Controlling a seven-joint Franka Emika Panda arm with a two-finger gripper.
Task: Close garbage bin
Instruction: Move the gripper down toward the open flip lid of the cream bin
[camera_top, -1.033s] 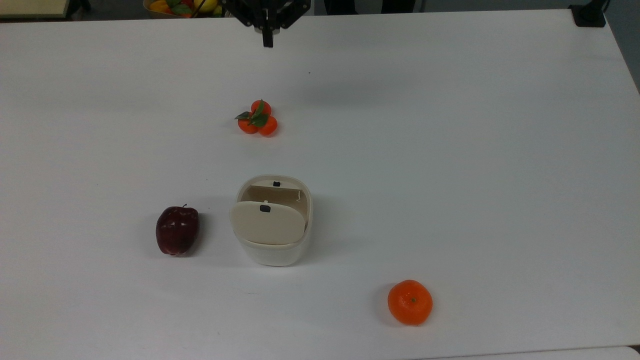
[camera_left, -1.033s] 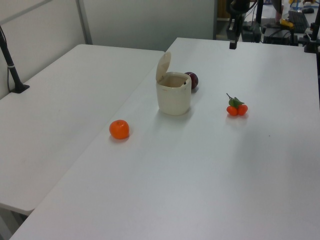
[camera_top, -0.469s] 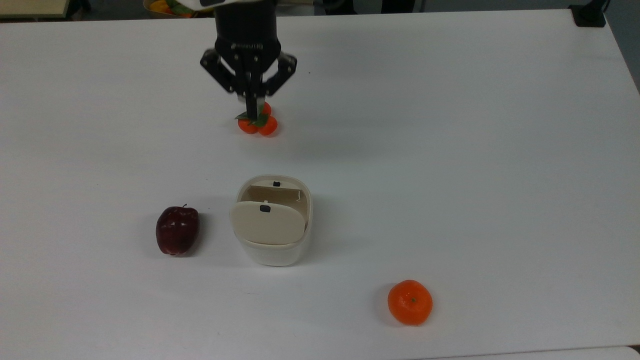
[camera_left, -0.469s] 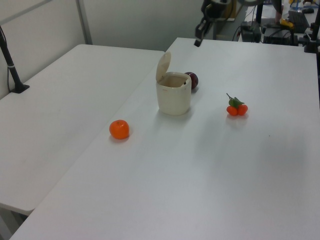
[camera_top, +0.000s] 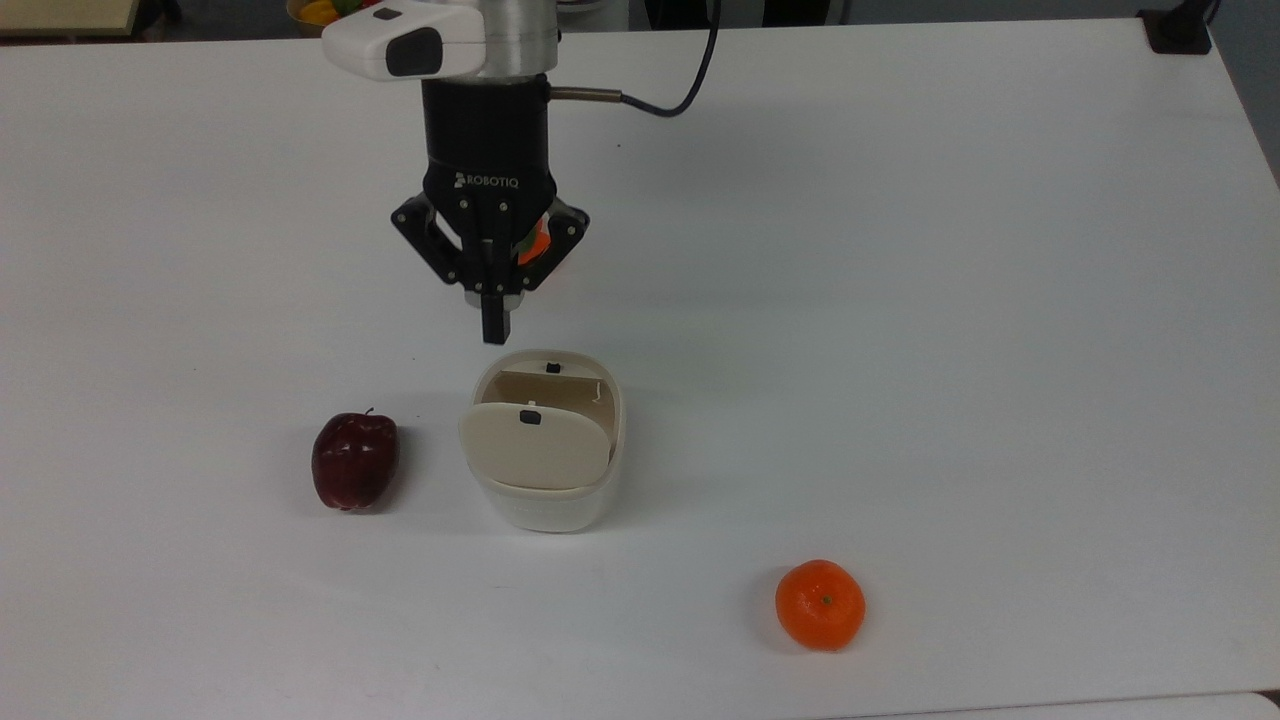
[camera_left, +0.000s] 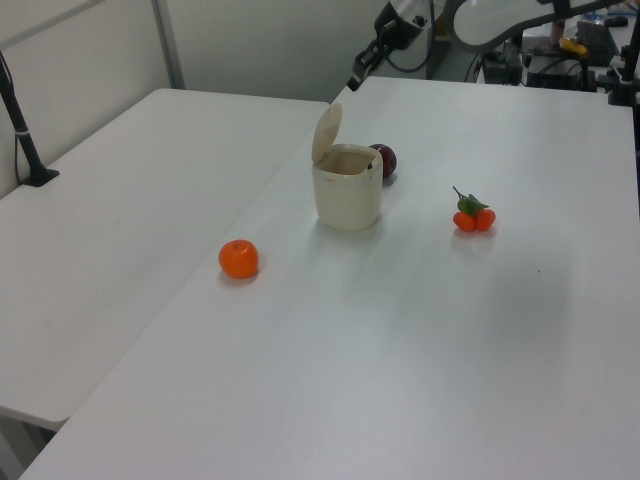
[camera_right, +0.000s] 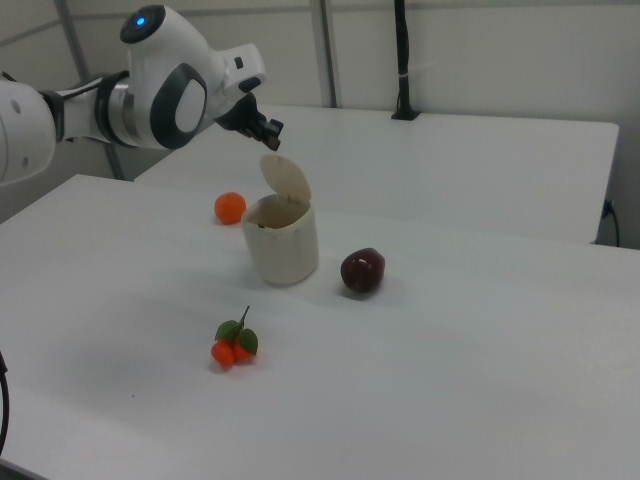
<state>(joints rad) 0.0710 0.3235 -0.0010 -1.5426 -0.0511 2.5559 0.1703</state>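
The cream-white garbage bin (camera_top: 545, 512) stands mid-table with its beige lid (camera_top: 535, 450) raised on its hinge; a small black mark shows on the lid. The bin (camera_left: 348, 195) and its upright lid (camera_left: 326, 132) appear in the left view too, as do the bin (camera_right: 283, 245) and lid (camera_right: 286, 180) in the right view. My gripper (camera_top: 494, 325) is shut, with nothing held. It hangs in the air a little above the lid's top edge, apart from it, as the left view's gripper (camera_left: 356, 80) and the right view's gripper (camera_right: 270, 128) show.
A dark red apple (camera_top: 354, 461) lies close to the bin on the top view's left. An orange (camera_top: 820, 604) sits toward the near right. A cluster of small tangerines (camera_left: 474, 215) lies beyond the bin, partly under the gripper body in the top view.
The arm has swept from the table's far edge toward the bin, passing over the tangerine cluster. The bin, its lid and the fruit have not moved.
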